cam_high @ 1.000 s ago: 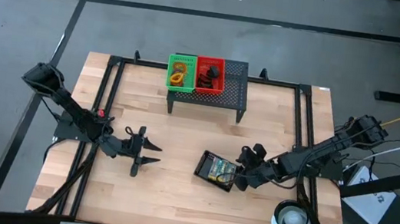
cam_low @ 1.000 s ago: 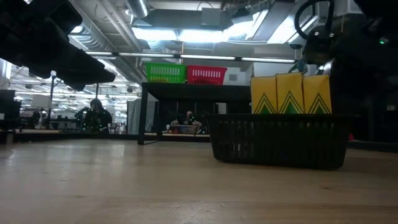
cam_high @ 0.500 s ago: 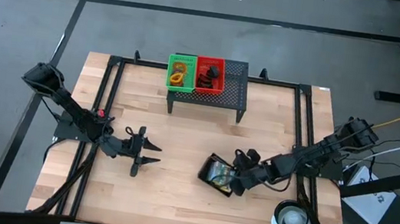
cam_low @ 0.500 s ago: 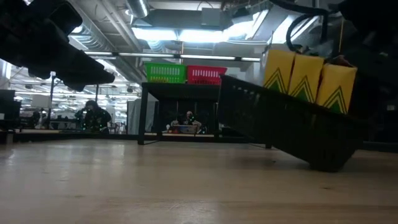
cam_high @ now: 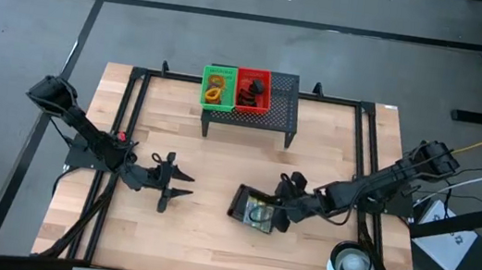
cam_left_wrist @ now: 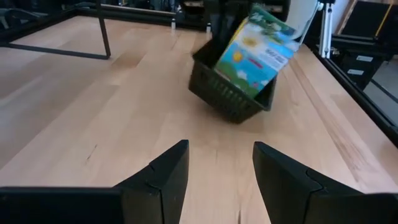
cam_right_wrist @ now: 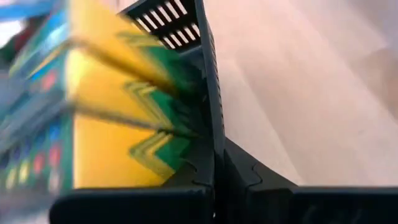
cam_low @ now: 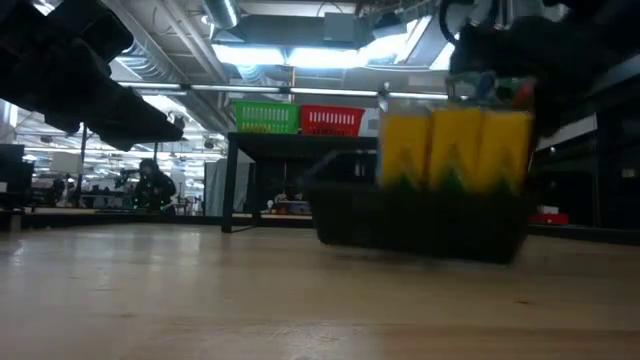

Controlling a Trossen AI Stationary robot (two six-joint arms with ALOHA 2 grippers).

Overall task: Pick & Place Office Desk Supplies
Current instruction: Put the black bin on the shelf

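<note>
Overhead, the right gripper [cam_high: 284, 206] sits toward the tabletop's right front part, clamped on the wall of a small black basket [cam_high: 253, 208] of printed packets [cam_high: 259, 214], though only the right wrist view shows its fingers [cam_right_wrist: 245, 177] pinched tight on the basket's rim. From the left wrist view the basket [cam_left_wrist: 231, 94] tips on one edge with a green and blue packet [cam_left_wrist: 258, 48] leaning out, while the low view shows yellow packet edges [cam_low: 455, 148] above its wall. Over by the left side of the tabletop, the left gripper [cam_high: 176, 185] waits with its fingers spread apart and empty, and the green bin [cam_high: 219, 87] and red bin [cam_high: 252, 91] sit on the black mesh stand [cam_high: 281, 110] at the back edge.
</note>
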